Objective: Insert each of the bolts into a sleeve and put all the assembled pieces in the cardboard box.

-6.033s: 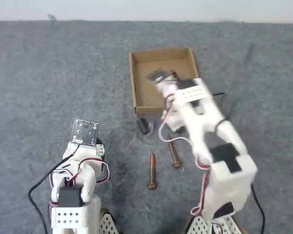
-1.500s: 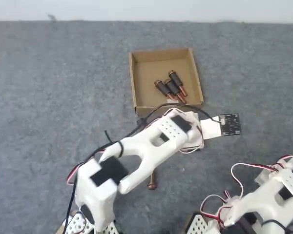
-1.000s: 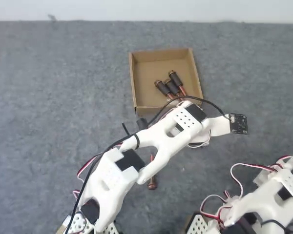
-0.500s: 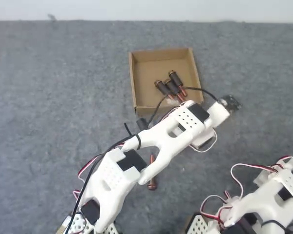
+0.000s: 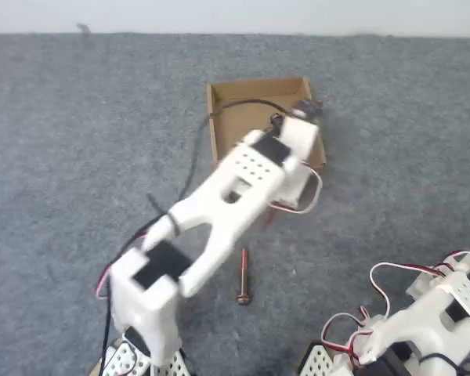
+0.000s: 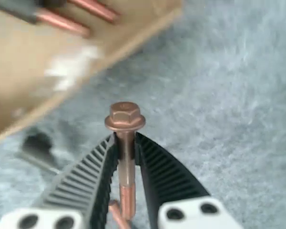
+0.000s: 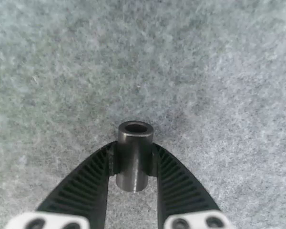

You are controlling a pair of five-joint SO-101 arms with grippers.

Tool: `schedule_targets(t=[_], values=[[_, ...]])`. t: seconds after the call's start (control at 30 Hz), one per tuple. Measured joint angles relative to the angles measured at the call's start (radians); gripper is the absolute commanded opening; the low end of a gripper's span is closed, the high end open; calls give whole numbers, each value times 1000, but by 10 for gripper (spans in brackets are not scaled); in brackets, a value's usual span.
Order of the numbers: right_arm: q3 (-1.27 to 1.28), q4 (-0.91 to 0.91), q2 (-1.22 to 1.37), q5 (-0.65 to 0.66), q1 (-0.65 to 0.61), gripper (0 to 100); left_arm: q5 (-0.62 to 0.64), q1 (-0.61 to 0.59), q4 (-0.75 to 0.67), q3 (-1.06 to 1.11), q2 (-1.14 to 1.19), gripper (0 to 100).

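Left gripper (image 6: 126, 140) clamps the bolt (image 6: 126, 119) by its shank, head past the tips, just beside the cardboard box (image 6: 33, 81); right gripper (image 7: 134, 152) pinches the sleeve (image 7: 135, 143), bore open outward, seemingly well apart, so shank and bore likely need aligning.

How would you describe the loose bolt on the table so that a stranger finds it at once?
From the box, come down the grey mat toward the arms' bases. Beside the left arm lies a copper bolt, its head toward the bases. It alone lies free on the mat: the other bolt is clamped in the left gripper.
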Motion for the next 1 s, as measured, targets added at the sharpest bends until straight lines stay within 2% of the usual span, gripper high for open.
schedule_targets(t=[0.23,0.5,0.77,1.0], values=[[15,-32,0,0,0,8,0,-123,-143,245,-262,11],[21,-55,0,0,-89,7,-5,-333,-164,422,-414,11],[25,-117,0,0,-308,7,-81,-494,-298,747,-703,11],[23,-204,0,0,-582,9,-130,-764,-428,1017,-848,11]])
